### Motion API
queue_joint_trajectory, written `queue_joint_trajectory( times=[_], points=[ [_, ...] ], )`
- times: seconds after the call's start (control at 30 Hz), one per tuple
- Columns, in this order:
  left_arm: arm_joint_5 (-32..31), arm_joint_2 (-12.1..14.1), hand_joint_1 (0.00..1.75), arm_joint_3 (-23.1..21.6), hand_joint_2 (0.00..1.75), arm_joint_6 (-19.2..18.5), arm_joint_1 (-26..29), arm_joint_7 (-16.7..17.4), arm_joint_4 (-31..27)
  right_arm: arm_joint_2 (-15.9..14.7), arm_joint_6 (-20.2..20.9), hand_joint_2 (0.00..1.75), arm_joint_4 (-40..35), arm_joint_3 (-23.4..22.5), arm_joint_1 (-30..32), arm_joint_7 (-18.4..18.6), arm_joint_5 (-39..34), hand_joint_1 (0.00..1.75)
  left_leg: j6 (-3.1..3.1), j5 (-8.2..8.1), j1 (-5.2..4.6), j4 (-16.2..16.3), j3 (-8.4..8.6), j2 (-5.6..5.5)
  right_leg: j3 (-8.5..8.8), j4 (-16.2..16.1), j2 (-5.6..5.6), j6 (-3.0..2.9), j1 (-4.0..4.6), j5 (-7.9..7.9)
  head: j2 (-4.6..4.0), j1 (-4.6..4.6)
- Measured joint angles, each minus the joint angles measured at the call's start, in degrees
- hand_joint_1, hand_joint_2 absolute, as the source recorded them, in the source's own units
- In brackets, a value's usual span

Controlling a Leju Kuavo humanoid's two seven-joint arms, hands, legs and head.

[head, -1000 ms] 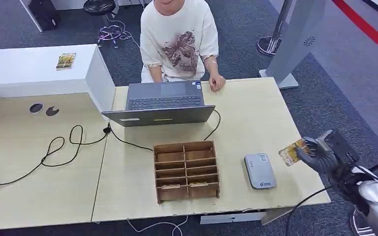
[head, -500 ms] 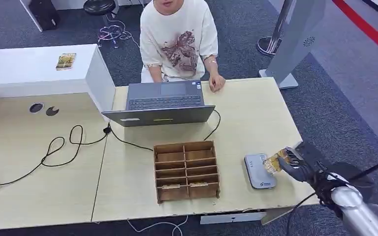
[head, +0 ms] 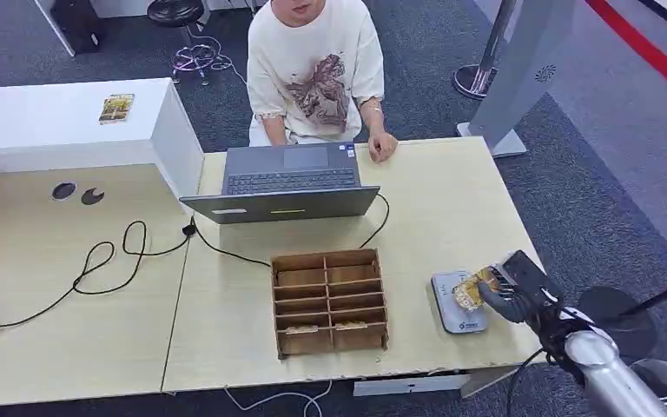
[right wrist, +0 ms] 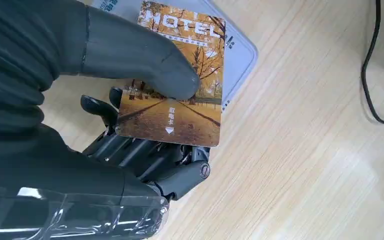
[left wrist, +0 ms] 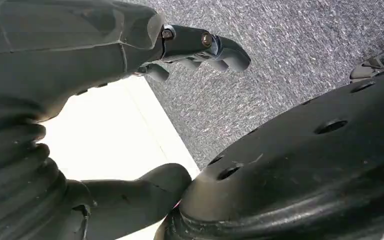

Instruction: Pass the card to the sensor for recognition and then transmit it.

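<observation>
While right hand (head: 505, 295) hung over counter (head: 452, 208) near its right edge, thumb pressed hotel card (right wrist: 176, 75) flat against dark fingers (right wrist: 145, 150) beneath; card clamped, printed face up. Wooden slot box (head: 329, 301) stood well to hand's left on counter; laptop (head: 288, 181) farther off, person (head: 315, 69) seated beyond it. Grey sensor (head: 454, 304) lay directly under card, card overlapping its right side; touching or apart, could not tell. Left hand (left wrist: 200, 47) hung beside counter edge over carpet, fingers open, holding nothing.
</observation>
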Motion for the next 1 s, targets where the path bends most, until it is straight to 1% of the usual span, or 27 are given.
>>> queue_joint_trajectory(
  times=[0.2,0.57,1.0],
  points=[
    [0.0,0.0,0.00,0.0,1.75,0.0,0.0,0.0,0.0,0.6,-0.7,1.75,0.2,0.0,0.0,0.3,1.0,1.75,0.00,0.00,0.00,0.0,0.00,0.00,0.00,0.0,0.00,0.00,0.00,0.00,0.00,-0.02],
    [0.0,0.0,0.00,0.0,1.75,0.0,0.0,0.0,0.0,1.0,-0.8,1.75,0.3,0.0,0.0,0.5,1.3,1.75,0.00,0.00,0.00,0.0,0.00,0.00,0.00,0.0,0.00,0.00,0.00,0.00,-0.02,-0.02],
    [0.2,0.0,0.00,0.0,1.75,-0.4,0.0,0.0,0.0,1.5,-0.9,1.75,0.7,0.0,-0.1,1.1,4.3,1.75,0.00,0.00,0.00,0.0,0.00,0.00,0.00,0.0,0.00,0.00,0.00,0.00,-0.02,0.00]
  ],
)
